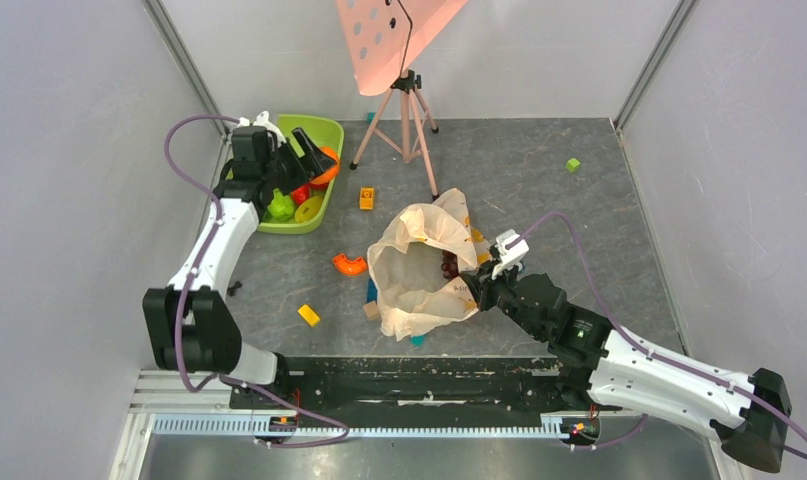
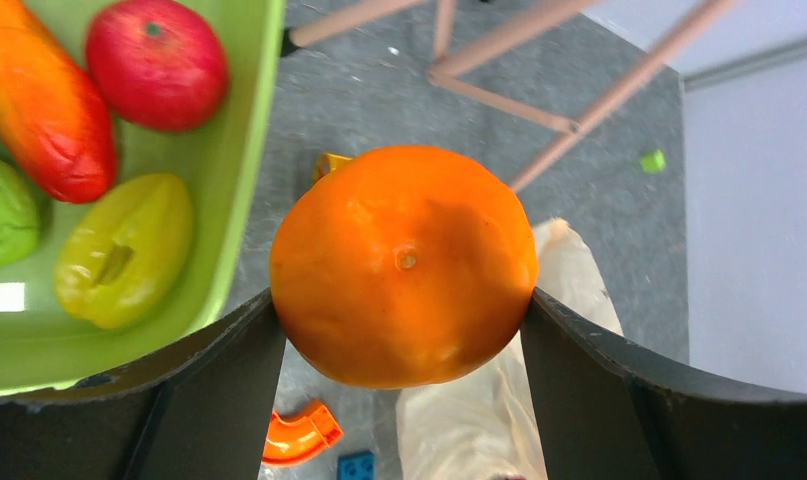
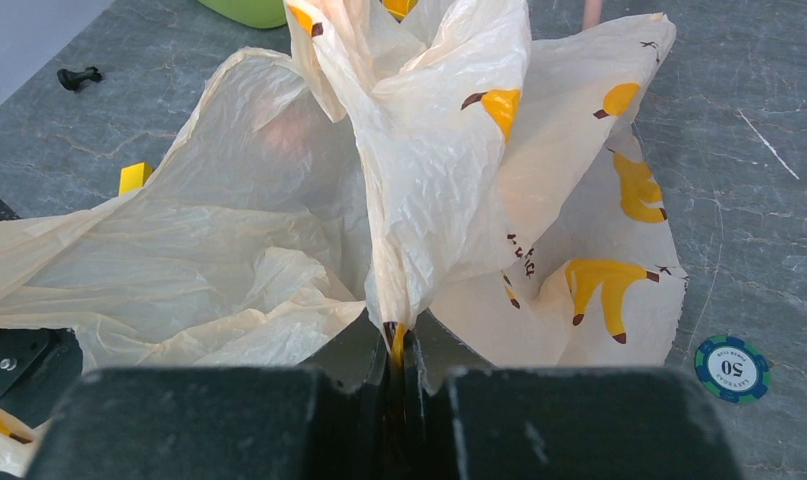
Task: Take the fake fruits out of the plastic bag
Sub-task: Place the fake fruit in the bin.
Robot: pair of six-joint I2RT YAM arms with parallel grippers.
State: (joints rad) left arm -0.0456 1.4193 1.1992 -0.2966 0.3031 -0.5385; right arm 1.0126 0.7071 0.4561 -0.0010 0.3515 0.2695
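My left gripper (image 1: 319, 165) is shut on the orange (image 2: 404, 265) and holds it over the right rim of the lime-green tub (image 1: 319, 132). In the tub lie a red apple (image 2: 157, 62), a yellow-green pear (image 2: 125, 250), a green fruit (image 2: 4, 212) and an orange-red fruit (image 2: 41, 100). My right gripper (image 1: 476, 284) is shut on the edge of the plastic bag (image 3: 394, 250), pale with yellow banana prints, which lies open at table centre (image 1: 419, 270). A dark purple grape bunch (image 1: 449, 264) shows in the bag's mouth.
A pink tripod (image 1: 407, 120) stands behind the bag. An orange arc piece (image 1: 349, 264), yellow blocks (image 1: 308, 315) (image 1: 366, 198), a blue block (image 2: 356, 466) and a green block (image 1: 573, 165) lie on the grey floor. A poker chip (image 3: 731, 368) lies right of the bag.
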